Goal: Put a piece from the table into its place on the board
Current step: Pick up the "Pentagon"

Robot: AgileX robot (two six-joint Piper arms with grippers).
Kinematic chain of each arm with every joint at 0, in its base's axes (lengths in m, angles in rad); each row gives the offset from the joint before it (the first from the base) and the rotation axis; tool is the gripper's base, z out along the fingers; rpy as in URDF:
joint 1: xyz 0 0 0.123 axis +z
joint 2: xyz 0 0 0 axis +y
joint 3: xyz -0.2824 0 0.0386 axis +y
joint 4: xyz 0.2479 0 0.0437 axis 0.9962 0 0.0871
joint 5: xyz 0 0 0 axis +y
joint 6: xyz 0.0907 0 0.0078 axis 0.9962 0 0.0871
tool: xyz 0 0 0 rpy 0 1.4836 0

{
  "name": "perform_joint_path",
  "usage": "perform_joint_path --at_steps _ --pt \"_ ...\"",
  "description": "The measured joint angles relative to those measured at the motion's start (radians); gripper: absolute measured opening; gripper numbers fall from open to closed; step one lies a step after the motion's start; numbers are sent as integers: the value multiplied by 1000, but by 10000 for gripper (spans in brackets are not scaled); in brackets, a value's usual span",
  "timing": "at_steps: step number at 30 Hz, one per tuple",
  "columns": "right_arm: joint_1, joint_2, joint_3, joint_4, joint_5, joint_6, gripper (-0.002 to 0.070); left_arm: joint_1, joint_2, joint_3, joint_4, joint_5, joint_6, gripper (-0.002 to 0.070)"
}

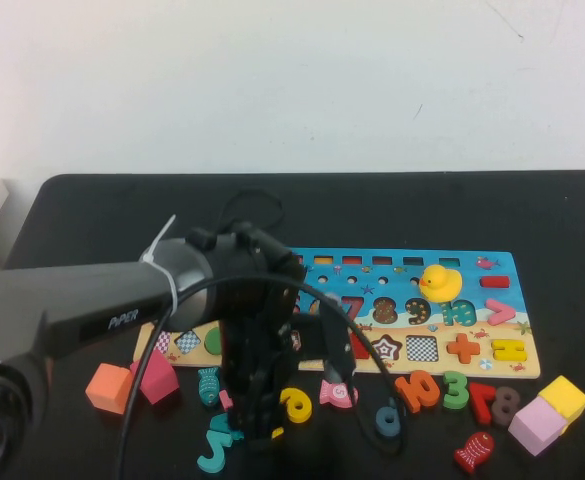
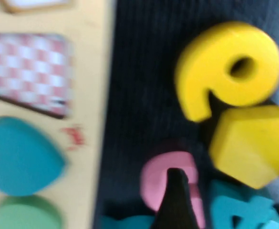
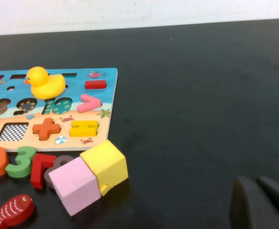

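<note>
I've got the left gripper (image 1: 257, 425) low over a pink piece (image 2: 170, 183) on the table (image 1: 572, 215) near the board (image 1: 412, 310), can't tell jaw state, yellow 9 (image 2: 230, 69) and yellow block (image 2: 251, 143) crowd it, so closing may nudge/snag neighbours; right gripper (image 3: 261, 205) parked off to the side, jaws look shut w/ nothing.

Robot lab or test bench, not a home. Black cloth-covered counter (image 1: 572, 230) against a bare white wall (image 1: 292, 80), nothing decorative. Piper arm (image 1: 82, 310) with loose cable (image 1: 372, 350) over it. Props laid out staged: kids' number board (image 1: 492, 345), rubber duck (image 1: 439, 283), foam cubes (image 3: 89, 174), scattered wooden pieces (image 1: 442, 390).
</note>
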Motion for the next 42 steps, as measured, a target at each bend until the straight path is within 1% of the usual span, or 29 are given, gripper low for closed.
perform_joint_path --at_steps 6,13,16,29,37,42 --pt "0 0 0 0 0 0 18 0 0 -69 -31 6 11 489" --pt "0 0 0 0 0 0 18 0 10 -73 -99 23 154 489" --pt "0 0 0 0 0 0 19 0 32 -73 -110 30 186 489" --pt "0 0 0 0 0 0 19 2 67 -85 -99 53 199 489" --pt "0 0 0 0 0 0 19 2 88 -92 -67 140 160 489" --pt "0 0 0 0 0 0 19 2 88 -155 -57 165 143 489"
